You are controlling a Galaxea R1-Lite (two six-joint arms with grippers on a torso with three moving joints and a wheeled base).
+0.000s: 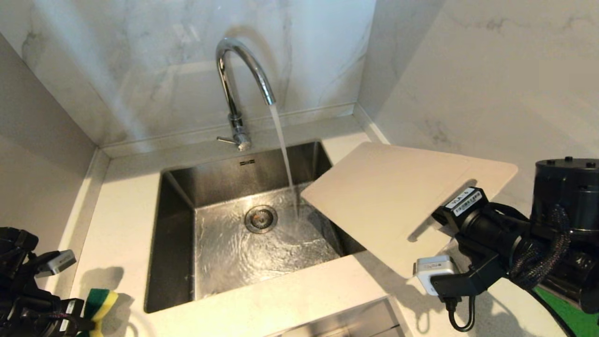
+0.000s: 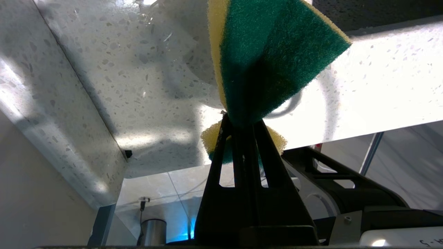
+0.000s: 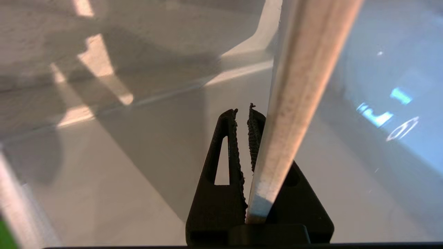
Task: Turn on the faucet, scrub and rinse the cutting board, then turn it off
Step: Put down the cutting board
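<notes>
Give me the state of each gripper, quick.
Left gripper: shut on the sponge, low by the counter's front edge.
Right gripper: shut on the cutting board, held tilted over the sink's right rim.

The tall chrome gooseneck faucet point(image 1: 236, 89) stands behind the steel sink, its small side lever turned out and water streaming from the spout. The thin cream-beige plastic cutting board point(image 1: 398, 196) with rounded corners hangs tilted over the sink's right rim, just beside the stream.

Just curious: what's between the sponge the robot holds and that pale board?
In the head view, the steel sink lies between the sponge and the cutting board, with the faucet's water running into it.
</notes>
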